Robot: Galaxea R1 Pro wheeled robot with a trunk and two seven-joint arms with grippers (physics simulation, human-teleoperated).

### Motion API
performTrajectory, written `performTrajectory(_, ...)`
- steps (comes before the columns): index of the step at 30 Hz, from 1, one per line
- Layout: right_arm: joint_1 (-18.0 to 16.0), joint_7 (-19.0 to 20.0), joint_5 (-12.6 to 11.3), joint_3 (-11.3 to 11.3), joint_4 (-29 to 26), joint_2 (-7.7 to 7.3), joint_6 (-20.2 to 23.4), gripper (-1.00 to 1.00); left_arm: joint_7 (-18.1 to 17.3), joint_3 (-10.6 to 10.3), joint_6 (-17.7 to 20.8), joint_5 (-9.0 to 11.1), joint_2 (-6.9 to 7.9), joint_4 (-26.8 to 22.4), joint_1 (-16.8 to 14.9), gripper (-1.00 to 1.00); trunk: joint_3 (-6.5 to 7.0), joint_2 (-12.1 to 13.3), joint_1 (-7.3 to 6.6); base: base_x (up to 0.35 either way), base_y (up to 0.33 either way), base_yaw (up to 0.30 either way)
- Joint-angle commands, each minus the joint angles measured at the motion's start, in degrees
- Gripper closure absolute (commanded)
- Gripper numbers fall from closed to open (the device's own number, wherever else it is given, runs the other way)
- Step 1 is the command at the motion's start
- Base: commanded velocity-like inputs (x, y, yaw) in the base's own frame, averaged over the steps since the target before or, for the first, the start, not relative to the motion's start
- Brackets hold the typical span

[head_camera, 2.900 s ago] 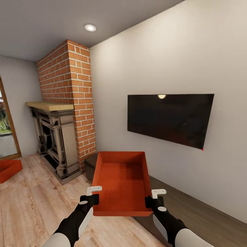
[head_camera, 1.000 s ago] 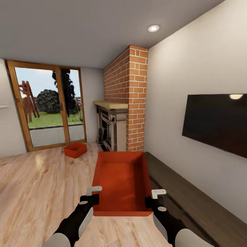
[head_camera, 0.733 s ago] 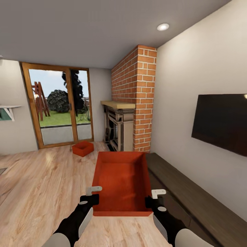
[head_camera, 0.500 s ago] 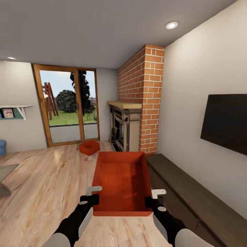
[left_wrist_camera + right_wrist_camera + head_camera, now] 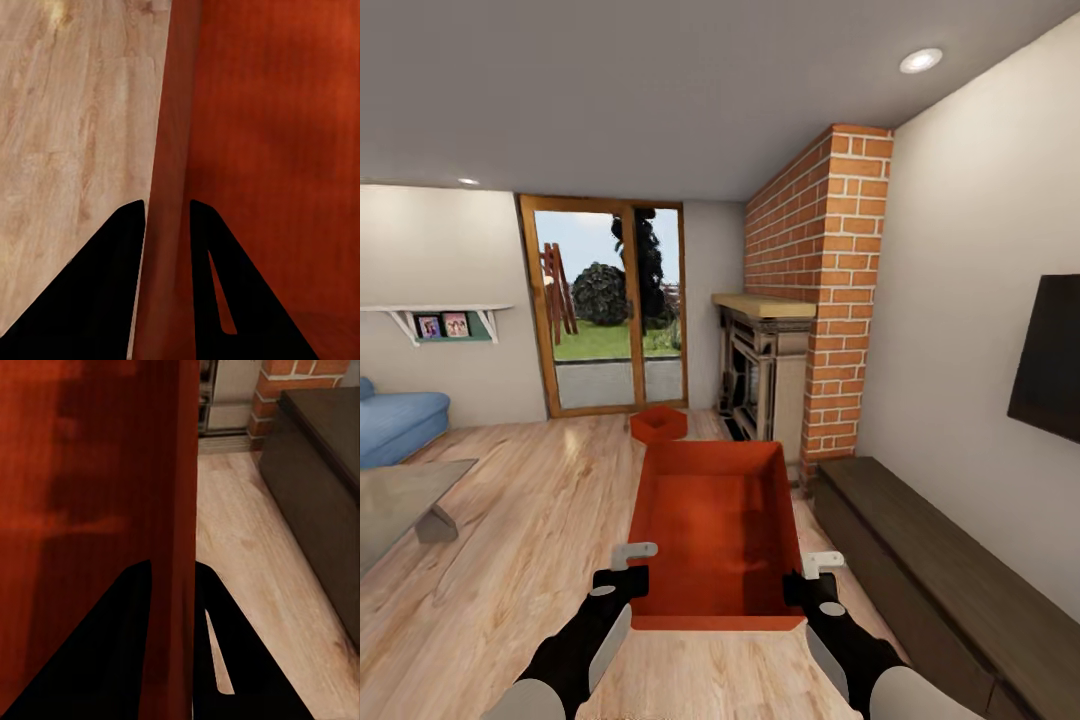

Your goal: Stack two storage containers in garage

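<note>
I am in the living room, on its light wood-plank floor. One red-orange open-top storage container (image 5: 710, 525) hangs in front of me, held by its two long walls. My left gripper (image 5: 632, 566) is shut on its left wall (image 5: 169, 150), one finger inside and one outside. My right gripper (image 5: 813, 577) is shut on the right wall (image 5: 174, 495) in the same way. The other storage container (image 5: 659, 425) sits on the wood floor farther off, in front of the glass door. The garage is out of view.
A brick fireplace (image 5: 770, 375) and a long dark low bench (image 5: 920, 560) line the right wall, under the black TV (image 5: 1050, 360). A wood-framed glass door (image 5: 615, 315) is straight ahead. A blue sofa (image 5: 395, 425) and a low table (image 5: 400, 500) stand at the left.
The whole view has swung left: fireplace and TV slid right, while the door, sofa and low table came into view. The held container stays the same between both grippers.
</note>
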Motion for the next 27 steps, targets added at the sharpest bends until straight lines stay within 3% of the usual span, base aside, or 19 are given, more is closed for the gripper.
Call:
performTrajectory(1,-0.1,-0.3,-1.0,0.3,0.1,-0.03,-0.2,1.00,2.0,0.0,0.4,-1.1,0.08,-0.2,-0.1,1.00,-0.09,-0.1,0.01,0.000,0.000,0.270)
performTrajectory(27,-0.1,-0.3,-1.0,0.3,0.1,-0.03,-0.2,1.00,1.9,-0.1,0.4,-1.1,0.08,-0.1,-0.1,1.00,-0.09,-0.1,0.01,0.000,0.000,0.270)
